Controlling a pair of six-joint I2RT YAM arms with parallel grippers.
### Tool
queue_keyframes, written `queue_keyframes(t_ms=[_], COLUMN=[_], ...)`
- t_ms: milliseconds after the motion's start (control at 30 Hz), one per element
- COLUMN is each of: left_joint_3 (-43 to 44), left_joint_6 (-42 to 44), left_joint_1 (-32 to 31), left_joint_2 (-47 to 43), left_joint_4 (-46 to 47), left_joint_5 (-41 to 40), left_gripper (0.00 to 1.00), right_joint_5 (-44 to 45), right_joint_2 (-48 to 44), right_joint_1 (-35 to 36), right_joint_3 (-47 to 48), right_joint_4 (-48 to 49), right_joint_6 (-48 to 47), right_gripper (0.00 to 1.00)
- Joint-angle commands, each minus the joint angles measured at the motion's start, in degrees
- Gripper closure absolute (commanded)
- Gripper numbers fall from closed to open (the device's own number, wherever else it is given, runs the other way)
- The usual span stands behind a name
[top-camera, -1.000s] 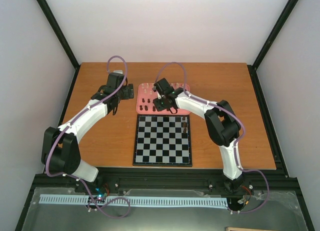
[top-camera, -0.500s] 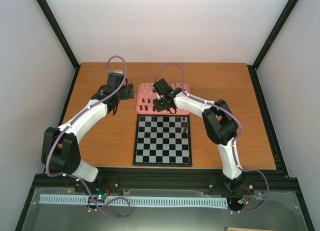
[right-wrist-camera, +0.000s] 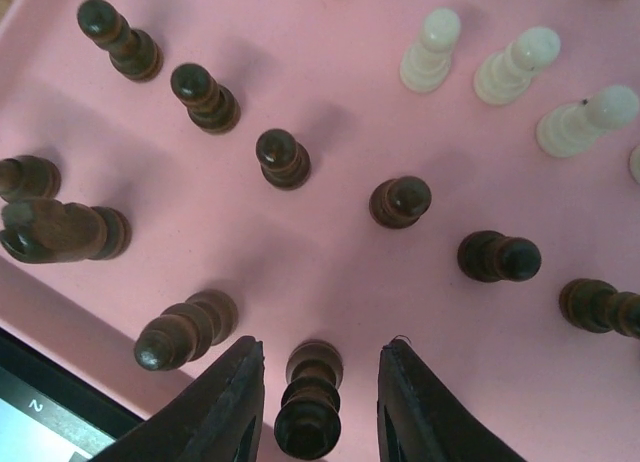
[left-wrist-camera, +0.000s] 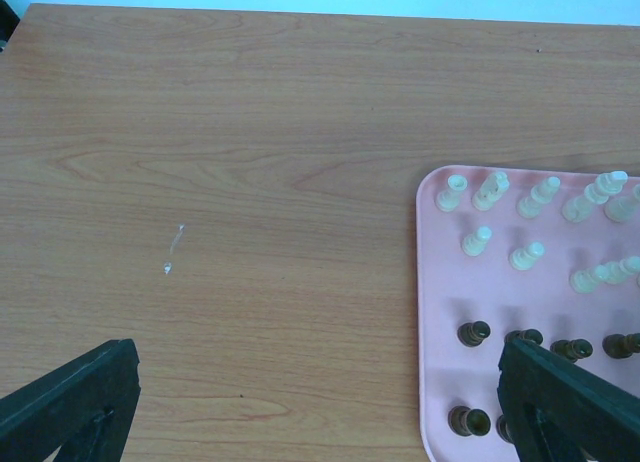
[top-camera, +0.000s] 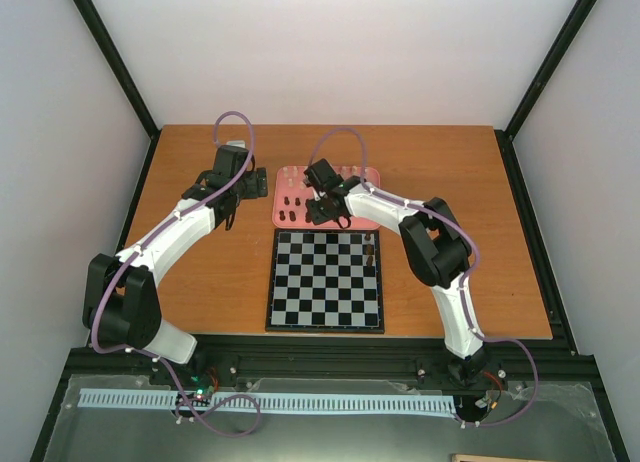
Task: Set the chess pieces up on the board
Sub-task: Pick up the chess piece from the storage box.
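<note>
The table (top-camera: 505, 232) carries the board (top-camera: 325, 302), with only a few dark pieces by its right edge. Behind it sits the pink tray (right-wrist-camera: 330, 112) (most chess pieces (right-wrist-camera: 430, 52) wait there). The right fingers (right-wrist-camera: 222, 407) stand narrowly apart on both sides of one upright dark piece (right-wrist-camera: 308, 402), not quite touching it. The left fingers (left-wrist-camera: 70, 402) are wide and hold nothing.

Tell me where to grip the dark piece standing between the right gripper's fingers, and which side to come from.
Take the dark piece at its narrow waist below the rounded head, straight down from above. It stands upright on the pink tray, the right gripper straddling it with a gap each side. A neighbouring dark piece crowds one finger, so keep the jaws narrow.
</note>
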Motion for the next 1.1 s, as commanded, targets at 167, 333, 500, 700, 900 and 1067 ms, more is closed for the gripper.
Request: queue_keyframes(t_ms=[167, 333, 500, 700, 900, 1067], left_joint_3=[2.0, 2.0, 2.0, 2.0, 2.0, 2.0], left_joint_6=[-0.1, -0.1, -0.1, -0.1, -0.1, 0.0], left_joint_1=[0.1, 0.1, 0.1, 0.1, 0.1, 0.1], left_joint_2=[0.3, 0.2, 0.3, 0.3, -0.1, 0.0], left_joint_4=[0.2, 0.2, 0.1, 0.1, 0.0, 0.1], left_joint_5=[-0.6, -0.7, -0.8, -0.6, -0.6, -0.6], left_gripper=[0.00, 0.00, 0.00, 0.00, 0.00, 0.00], right_joint_5=[0.5, 0.2, 0.4, -0.7, 0.4, 3.9], right_joint_2=[0.8, 0.5, -1.2, -6.2, -10.2, -16.3], right_joint_1=[0.3, 0.3, 0.3, 0.3, 0.3, 0.3], right_joint_3=[1.5, 1.7, 2.1, 1.4, 0.5, -5.6], right_joint_4=[-0.7, -0.8, -1.4, -0.1, 0.0, -0.1], right_joint_6=[0.2, 0.1, 0.2, 0.0, 0.2, 1.6], right_gripper=[0.75, 0.83, 0.88, 0.88, 0.88, 0.88])
